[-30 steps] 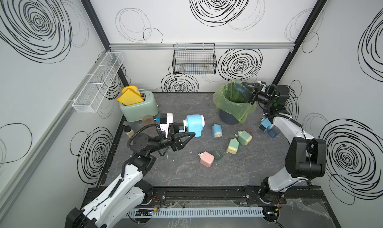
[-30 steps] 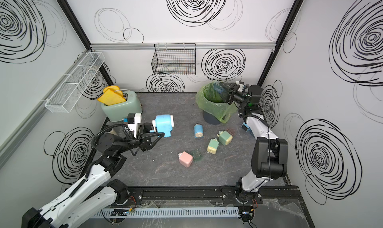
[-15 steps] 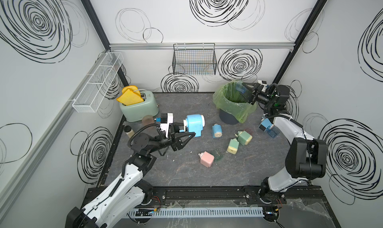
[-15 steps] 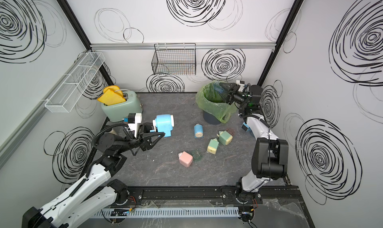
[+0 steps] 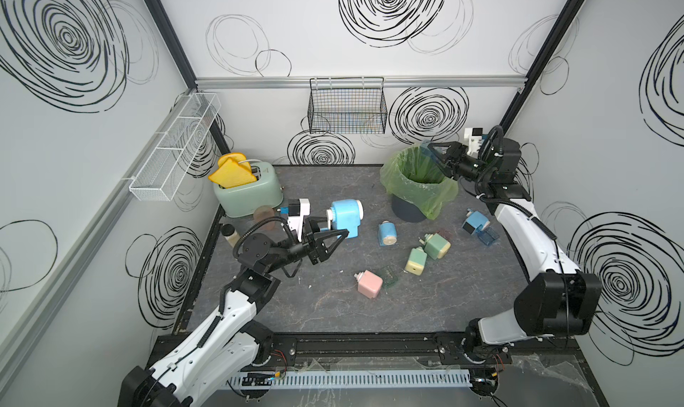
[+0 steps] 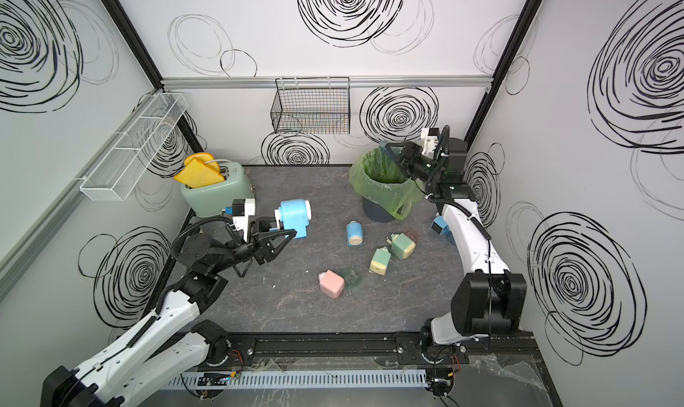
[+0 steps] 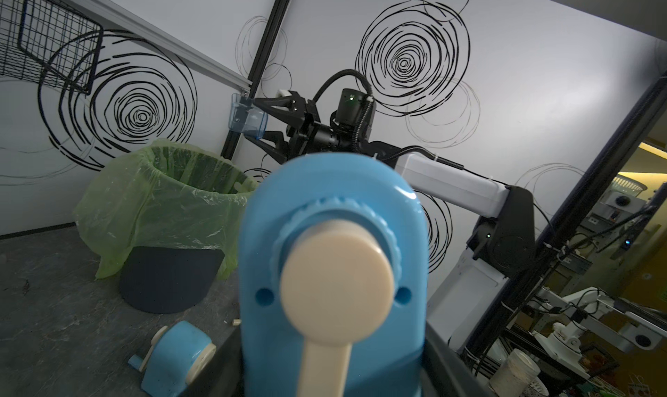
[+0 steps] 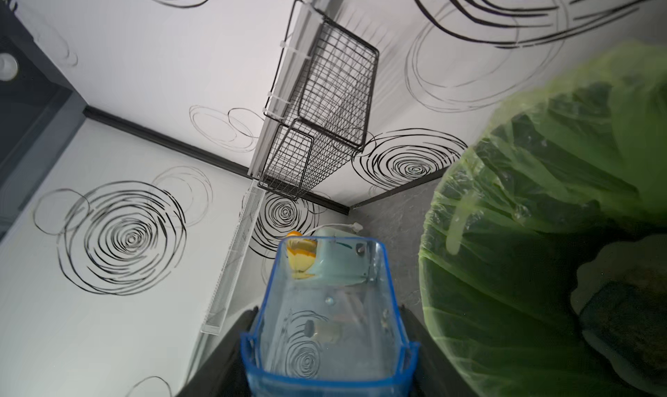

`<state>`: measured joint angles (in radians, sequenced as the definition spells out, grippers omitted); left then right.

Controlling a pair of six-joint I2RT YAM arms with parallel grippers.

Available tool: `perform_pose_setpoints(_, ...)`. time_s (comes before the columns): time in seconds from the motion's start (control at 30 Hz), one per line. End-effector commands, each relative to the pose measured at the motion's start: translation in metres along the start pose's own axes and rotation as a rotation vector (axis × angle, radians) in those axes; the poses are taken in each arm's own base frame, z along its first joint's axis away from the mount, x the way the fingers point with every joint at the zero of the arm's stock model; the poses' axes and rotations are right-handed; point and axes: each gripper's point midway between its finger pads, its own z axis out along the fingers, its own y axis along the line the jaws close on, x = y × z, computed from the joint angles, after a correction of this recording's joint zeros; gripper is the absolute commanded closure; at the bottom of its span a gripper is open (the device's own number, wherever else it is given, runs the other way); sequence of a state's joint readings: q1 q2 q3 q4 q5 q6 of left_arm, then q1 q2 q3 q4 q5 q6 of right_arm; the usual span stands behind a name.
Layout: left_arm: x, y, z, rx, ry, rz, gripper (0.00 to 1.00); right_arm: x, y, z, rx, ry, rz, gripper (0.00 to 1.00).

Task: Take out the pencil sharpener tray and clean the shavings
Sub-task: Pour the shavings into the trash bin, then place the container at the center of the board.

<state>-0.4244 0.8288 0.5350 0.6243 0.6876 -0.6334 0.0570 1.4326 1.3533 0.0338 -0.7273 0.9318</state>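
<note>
My left gripper (image 5: 335, 232) (image 7: 334, 377) is shut on a large light-blue pencil sharpener (image 5: 346, 216) (image 7: 334, 240) with a cream crank, held at the table's left middle. Over the far rim of the green-bagged bin (image 5: 398, 172) (image 7: 162, 182), my right gripper (image 5: 433, 153) (image 8: 326, 359) is shut on the sharpener's clear blue tray (image 5: 425, 146) (image 8: 325, 305) (image 7: 247, 119). The tray is held above the bag (image 8: 541, 232). The shavings are out of view; I cannot make any out in the tray.
Small sharpeners lie mid-table: blue (image 5: 386, 233), green (image 5: 436, 245), yellow-green (image 5: 415, 261), pink (image 5: 369, 283), and a blue one (image 5: 477, 225) under the right arm. A mint toaster (image 5: 248, 190) stands back left. A black wire basket (image 5: 348, 109) hangs on the back wall.
</note>
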Motion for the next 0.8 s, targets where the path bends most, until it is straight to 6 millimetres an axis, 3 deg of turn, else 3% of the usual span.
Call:
perform_pose_setpoints(0.0, -0.028, 0.008, -0.002, -0.081, -0.1, 0.036, 0.83, 0.025, 0.011, -0.003, 0.059, -0.009, -0.262, 0.74)
perform_pose_setpoints(0.1, -0.032, 0.029, -0.013, -0.197, -0.16, 0.004, 0.82, 0.06, 0.019, 0.001, 0.064, 0.012, -0.398, 0.74)
perform_pose_setpoints(0.23, -0.031, 0.059, -0.03, -0.389, -0.181, -0.018, 0.82, 0.128, 0.029, 0.015, 0.063, 0.079, -0.579, 0.74)
perform_pose_setpoints(0.33, -0.026, 0.074, -0.041, -0.473, -0.192, -0.035, 0.82, 0.173, 0.005, 0.028, 0.092, 0.168, -0.572, 0.73)
perform_pose_setpoints(0.53, -0.022, 0.091, -0.066, -0.595, -0.242, -0.066, 0.81, 0.241, -0.042, 0.06, 0.128, 0.307, -0.598, 0.72)
perform_pose_setpoints(0.77, -0.023, 0.091, -0.074, -0.625, -0.239, -0.045, 0.81, 0.301, -0.07, 0.105, 0.167, 0.413, -0.721, 0.71)
